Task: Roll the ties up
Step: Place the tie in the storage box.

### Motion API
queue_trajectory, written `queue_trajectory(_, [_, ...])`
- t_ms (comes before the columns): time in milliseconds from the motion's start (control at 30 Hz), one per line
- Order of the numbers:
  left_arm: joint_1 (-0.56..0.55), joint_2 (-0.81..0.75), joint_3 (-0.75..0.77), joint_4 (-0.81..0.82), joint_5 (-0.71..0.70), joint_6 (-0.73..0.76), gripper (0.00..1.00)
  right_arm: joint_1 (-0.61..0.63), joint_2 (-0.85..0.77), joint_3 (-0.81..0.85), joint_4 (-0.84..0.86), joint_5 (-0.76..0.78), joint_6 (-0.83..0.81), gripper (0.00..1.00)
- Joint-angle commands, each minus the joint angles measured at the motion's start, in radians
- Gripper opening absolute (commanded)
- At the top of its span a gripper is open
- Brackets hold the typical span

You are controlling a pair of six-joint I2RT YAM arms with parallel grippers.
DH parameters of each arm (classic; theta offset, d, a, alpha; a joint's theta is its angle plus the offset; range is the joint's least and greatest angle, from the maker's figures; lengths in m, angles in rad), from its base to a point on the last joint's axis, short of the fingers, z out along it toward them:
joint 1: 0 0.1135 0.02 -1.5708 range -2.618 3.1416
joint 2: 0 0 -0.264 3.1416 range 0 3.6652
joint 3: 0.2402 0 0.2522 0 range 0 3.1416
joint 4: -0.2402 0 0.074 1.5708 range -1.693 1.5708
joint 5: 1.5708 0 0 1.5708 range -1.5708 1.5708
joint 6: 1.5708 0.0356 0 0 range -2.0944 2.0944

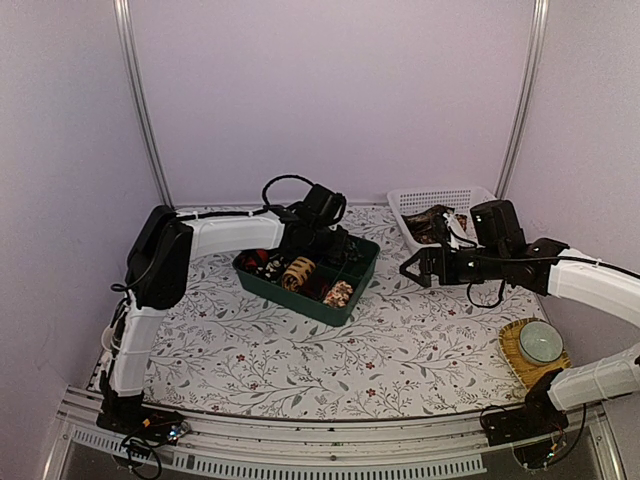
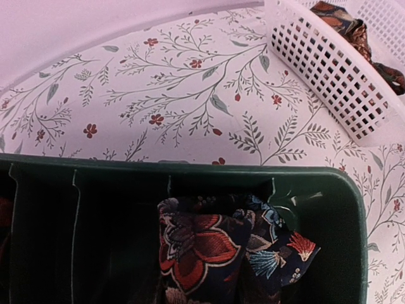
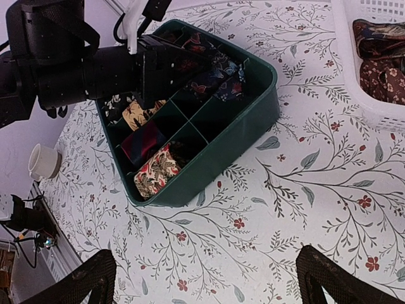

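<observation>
On counter (image 1: 400,350), green tray (image 1: 290,298), left pincer (image 1: 322,243) down in its corner compartment at dark floral tie (image 2: 202,253), jaws hidden, grip cannot be told, rolled ties (image 1: 298,272) in other compartments, right pincer (image 1: 415,268) spread wide over counter, loose ties (image 1: 432,225) in white basket (image 1: 440,196).

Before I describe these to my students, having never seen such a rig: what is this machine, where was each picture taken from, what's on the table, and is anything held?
These are two robot arms bolted at a table's near edge. One picture looks down from above; the other two come from cameras on the wrists. On the floral tablecloth sit a dark green compartment tray holding rolled ties, a white mesh basket with unrolled ties, and a small bowl on a woven mat. The left gripper reaches into the tray over a dark floral tie; whether it grips it, I cannot tell. The right gripper hovers open and empty.
</observation>
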Motion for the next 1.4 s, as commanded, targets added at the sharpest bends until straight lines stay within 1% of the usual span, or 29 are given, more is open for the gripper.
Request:
queue_trajectory(0, [0.014, 0.159, -0.087, -0.326, -0.036, 0.045, 0.0, -0.005, -0.027, 0.031, -0.014, -0.013, -0.003, 1.0])
queue_trajectory(333, [0.011, 0.168, -0.097, -0.343, -0.074, 0.063, 0.0, -0.005, -0.019, 0.03, -0.017, -0.008, -0.002, 1.0])
queue_trajectory(633, [-0.019, 0.189, -0.082, -0.342, -0.095, 0.092, 0.0, -0.005, -0.005, 0.035, -0.013, -0.013, 0.003, 1.0])
queue_trajectory(700, [-0.022, 0.179, -0.087, -0.335, -0.103, 0.08, 0.08, -0.005, -0.002, 0.037, -0.011, -0.014, 0.004, 1.0])
queue_trajectory(767, [-0.021, 0.159, -0.095, -0.317, -0.103, 0.075, 0.2, -0.005, 0.0, 0.038, -0.01, -0.015, 0.005, 1.0])
queue_trajectory(967, [-0.016, 0.114, -0.043, -0.306, -0.078, 0.095, 0.41, -0.005, 0.006, 0.041, -0.007, -0.019, 0.006, 1.0])
queue_trajectory(1067, [-0.014, 0.127, 0.002, -0.328, -0.066, 0.106, 0.49, -0.004, 0.005, 0.042, -0.006, -0.022, 0.005, 1.0])
queue_trajectory(1200, [-0.012, 0.131, 0.018, -0.336, -0.052, 0.112, 0.56, -0.005, 0.002, 0.04, -0.009, -0.02, 0.005, 1.0])
queue_trajectory(1367, [-0.006, 0.112, 0.026, -0.341, -0.039, 0.113, 0.62, -0.005, 0.001, 0.038, -0.009, -0.018, 0.003, 1.0])
